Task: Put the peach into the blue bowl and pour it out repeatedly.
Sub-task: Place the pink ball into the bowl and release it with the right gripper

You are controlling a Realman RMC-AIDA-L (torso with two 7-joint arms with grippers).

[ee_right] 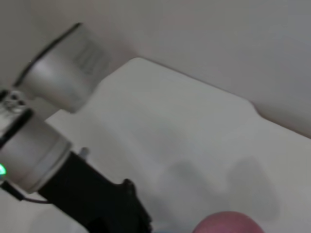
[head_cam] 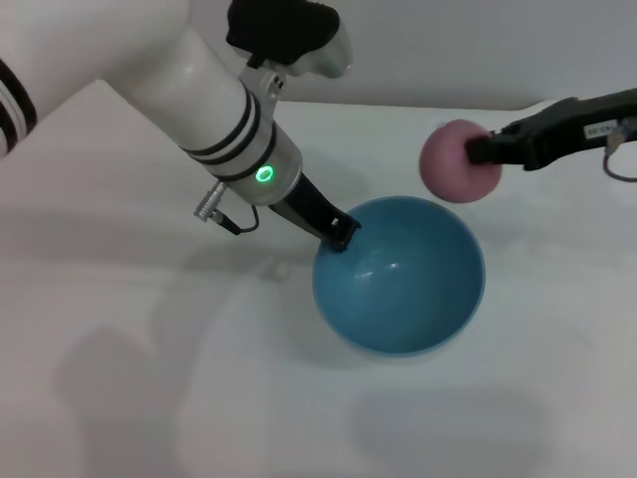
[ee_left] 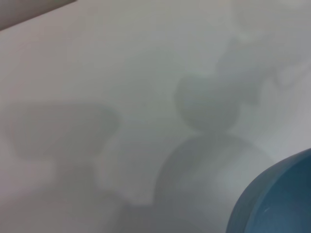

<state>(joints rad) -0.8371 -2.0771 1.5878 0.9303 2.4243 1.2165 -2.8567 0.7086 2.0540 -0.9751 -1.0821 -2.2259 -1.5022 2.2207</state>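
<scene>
Head view: right claw (head_cam: 476, 149) pinches matte peach (head_cam: 453, 161) just beyond glossy blue bowl (head_cam: 399, 275).

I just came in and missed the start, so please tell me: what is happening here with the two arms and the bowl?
The right pincer holds the peach in the air, just beyond the far right rim of the bowl, not yet over its middle. The left pincer grips the bowl's rim on its left side. The bowl sits upright on the white table and is empty. The peach probably goes into the bowl next.
</scene>
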